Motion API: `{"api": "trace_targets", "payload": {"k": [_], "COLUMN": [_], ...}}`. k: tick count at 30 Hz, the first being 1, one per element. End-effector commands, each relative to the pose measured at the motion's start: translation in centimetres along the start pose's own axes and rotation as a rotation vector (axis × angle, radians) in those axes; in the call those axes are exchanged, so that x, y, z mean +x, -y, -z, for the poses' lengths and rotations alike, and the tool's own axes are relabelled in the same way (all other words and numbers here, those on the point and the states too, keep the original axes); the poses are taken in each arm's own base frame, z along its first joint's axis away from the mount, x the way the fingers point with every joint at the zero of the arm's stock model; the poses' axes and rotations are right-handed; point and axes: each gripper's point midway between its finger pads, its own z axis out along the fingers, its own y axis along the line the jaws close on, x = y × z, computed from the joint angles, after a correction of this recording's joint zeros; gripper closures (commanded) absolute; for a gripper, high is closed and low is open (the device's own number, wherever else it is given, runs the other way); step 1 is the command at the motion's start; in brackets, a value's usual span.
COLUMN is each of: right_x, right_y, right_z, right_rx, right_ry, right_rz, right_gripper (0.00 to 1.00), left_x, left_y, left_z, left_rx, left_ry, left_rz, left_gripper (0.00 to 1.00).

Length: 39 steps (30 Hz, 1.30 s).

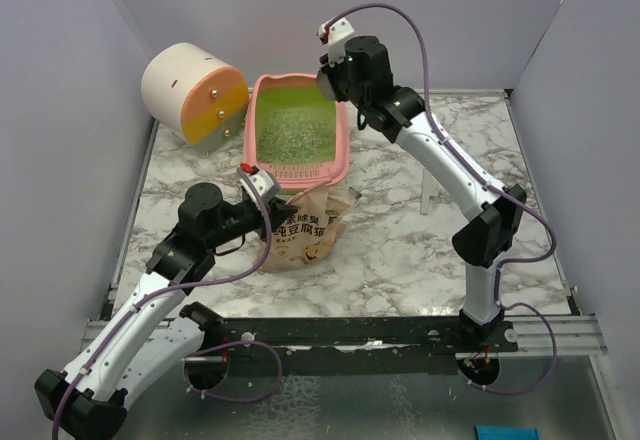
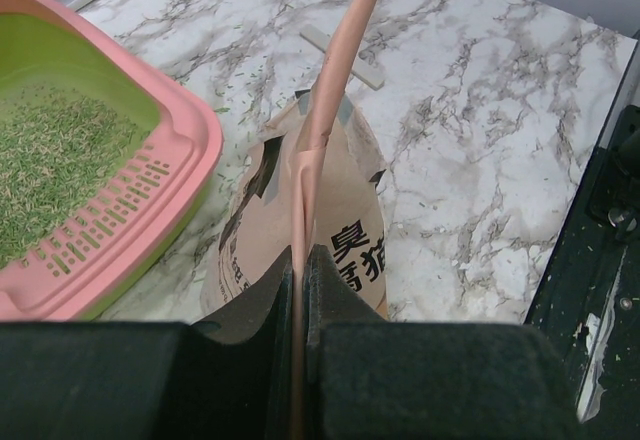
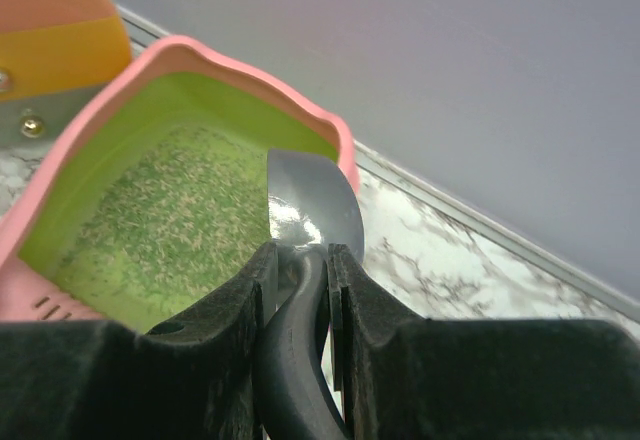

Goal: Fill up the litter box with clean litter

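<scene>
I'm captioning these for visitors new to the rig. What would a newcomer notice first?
The pink litter box, lime-green inside, stands at the far middle of the table, litter covering part of its floor. Over its far right corner the right claw grips a grey scoop; at its near end the left claw pinches the top edge of a tan pouch.

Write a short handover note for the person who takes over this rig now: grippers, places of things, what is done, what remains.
Left gripper: shut on the pouch by its top edge, holding it upright in front of the litter box.
Right gripper: shut on the scoop handle, over the box's far end; scoop looks empty.
Done: a thin layer of litter lies on the box floor.
To do: probably more scoops from pouch to box.
</scene>
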Motion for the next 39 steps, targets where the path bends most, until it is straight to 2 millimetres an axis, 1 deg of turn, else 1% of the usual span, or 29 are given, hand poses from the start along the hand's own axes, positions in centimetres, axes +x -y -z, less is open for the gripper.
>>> {"api": "trace_targets", "payload": {"k": [1,3,7,9,11,14,16,19,22,25,28,32,35,37,39], "right_x": [-3.4,-2.4,-0.6,0.4,1.3,3.0,4.3,6.1,6.5,6.5,6.1,4.7,3.7,3.6,4.0], "right_y": [5.1,4.7,2.3,1.5,0.5,-1.1,-2.3,-3.3,-3.9,-4.0,-3.9,-3.1,-3.2,-3.5,-3.8], "right_z": [7.2,9.4,13.8,15.8,17.6,19.4,20.2,21.0,21.7,22.2,22.8,23.8,24.7,25.2,25.3], "right_rx": [0.129,0.086,-0.075,-0.128,-0.185,-0.274,-0.331,-0.375,-0.411,-0.426,-0.429,-0.419,-0.448,-0.472,-0.486], "right_ry": [0.004,-0.043,-0.092,-0.115,-0.129,-0.158,-0.182,-0.209,-0.209,-0.208,-0.198,-0.150,-0.130,-0.134,-0.143], "right_rz": [-0.095,-0.146,-0.227,-0.256,-0.281,-0.306,-0.320,-0.332,-0.341,-0.342,-0.341,-0.339,-0.341,-0.342,-0.345], "right_gripper": [0.99,0.99,0.99,0.99,0.99,0.99,0.99,0.99,0.99,0.99,0.99,0.99,0.99,0.99,0.99], "left_x": [-4.4,-4.7,-5.3,-5.4,-5.4,-5.4,-5.3,-5.0,-4.6,-4.2,-3.9,-3.9,-3.6,-3.6,-3.9], "left_y": [0.8,0.7,0.8,0.7,0.8,0.8,1.0,1.1,1.0,0.9,0.6,0.4,0.1,0.0,0.1], "left_z": [0.3,0.3,0.7,1.0,1.3,1.7,1.9,2.1,2.2,2.1,1.9,1.5,1.2,0.9,0.8], "left_rx": [0.038,0.039,0.033,0.025,0.017,0.007,0.008,0.003,-0.005,-0.011,-0.020,-0.019,-0.026,-0.022,-0.017], "left_ry": [0.145,0.143,0.130,0.126,0.124,0.126,0.132,0.134,0.131,0.121,0.113,0.104,0.092,0.091,0.103], "left_rz": [-0.072,-0.081,-0.094,-0.098,-0.099,-0.095,-0.081,-0.066,-0.052,-0.046,-0.045,-0.044,-0.046,-0.045,-0.043], "left_gripper": [0.99,1.00,1.00,1.00,1.00,1.00,1.00,1.00,1.00,1.00,1.00,1.00,1.00,1.00,1.00]}}
